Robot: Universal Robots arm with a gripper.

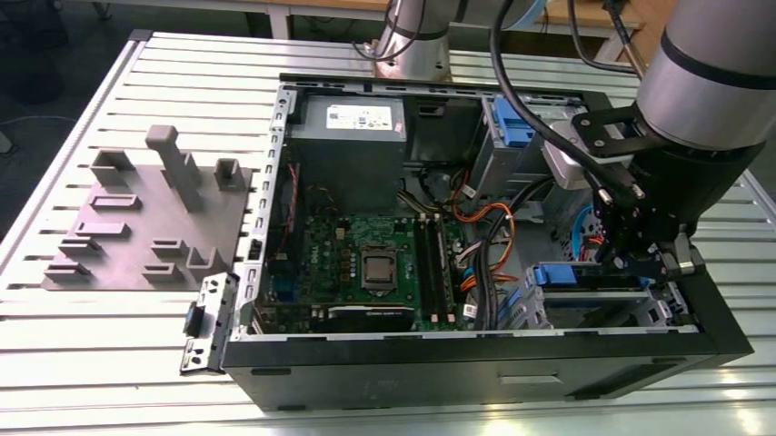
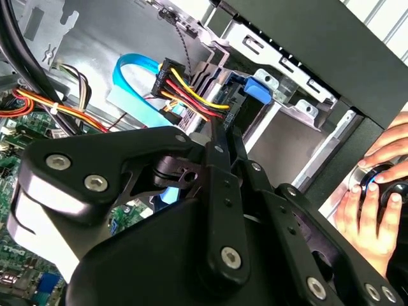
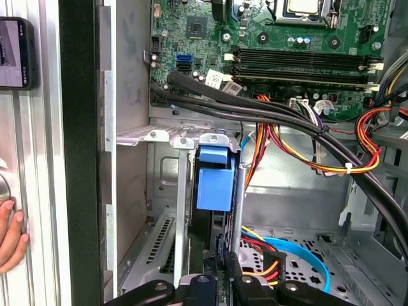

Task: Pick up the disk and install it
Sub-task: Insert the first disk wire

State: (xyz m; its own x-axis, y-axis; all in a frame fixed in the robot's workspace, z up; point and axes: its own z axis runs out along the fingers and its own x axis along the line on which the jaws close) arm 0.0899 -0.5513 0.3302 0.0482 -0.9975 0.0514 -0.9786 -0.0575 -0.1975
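The disk (image 3: 215, 182) stood on edge in the drive cage (image 3: 167, 135) at the front lower corner of the open computer case (image 1: 485, 368), a posture that, as I judged it, suited sliding it down the cage's slot rather than laying it flat. In the first wrist view it showed as a thin silver metal edge capped by its blue plastic bracket, whose squared tab rose just above the cage's grey sheet-metal rail; its label faced away and could not be seen. In the exterior view the same blue bracket (image 1: 568, 275) lay across the top of the cage, just beside the gripper (image 1: 639, 262). The gripper (image 3: 220, 284) came at the disk end-on, its black linkages on either side of the narrow edge, and the jaws were drawn narrow, apparently clamped on the disk, which would keep the piece aligned with the slot. In the second wrist view the fingertips (image 2: 213, 134) met closely, with red, yellow and black power wires (image 2: 191, 89) and a pale blue data cable (image 2: 131, 83) just behind them. The motherboard (image 1: 376, 263) lay well apart, toward the exterior view's left. A person's hand (image 2: 376, 191) rested outside the case wall, away from the cage.
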